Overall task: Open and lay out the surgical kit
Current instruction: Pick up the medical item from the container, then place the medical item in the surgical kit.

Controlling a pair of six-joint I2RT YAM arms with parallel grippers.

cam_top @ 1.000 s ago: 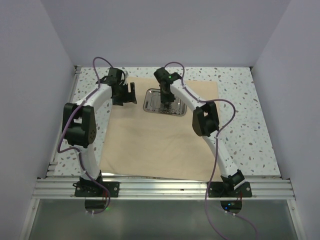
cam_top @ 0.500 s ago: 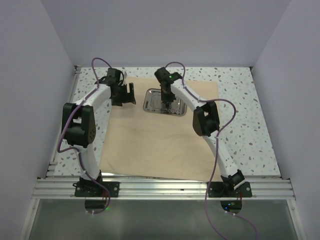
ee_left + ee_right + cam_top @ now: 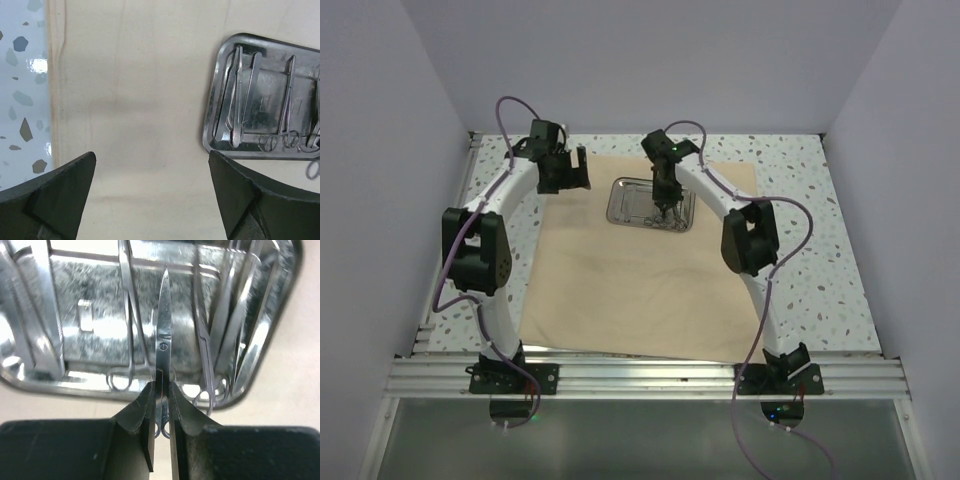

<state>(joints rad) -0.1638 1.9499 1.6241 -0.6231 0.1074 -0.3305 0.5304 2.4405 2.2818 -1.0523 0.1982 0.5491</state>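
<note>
While left fingers [image 3: 50, 200] gape, right fingers [image 3: 135, 415] pinch scissors [image 3: 163, 330], mostly hiding their handles.

White speckled terrazzo tabletop [image 3: 830, 270] was enclosed by plain pale lilac walls [image 3: 650, 60] at its far, left and right edges. Ribbed aluminium rail [image 3: 650, 378] ran along the near edge. Lighting was even.

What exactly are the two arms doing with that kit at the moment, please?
The beige cloth wrap is already spread flat on the table, with the steel tray sitting on its far part. The right gripper is shut on the scissors, near their handles, with the blades pointing over the tray. Other instruments lie in the tray. The left gripper hangs open over bare cloth beside the tray, holding nothing.
</note>
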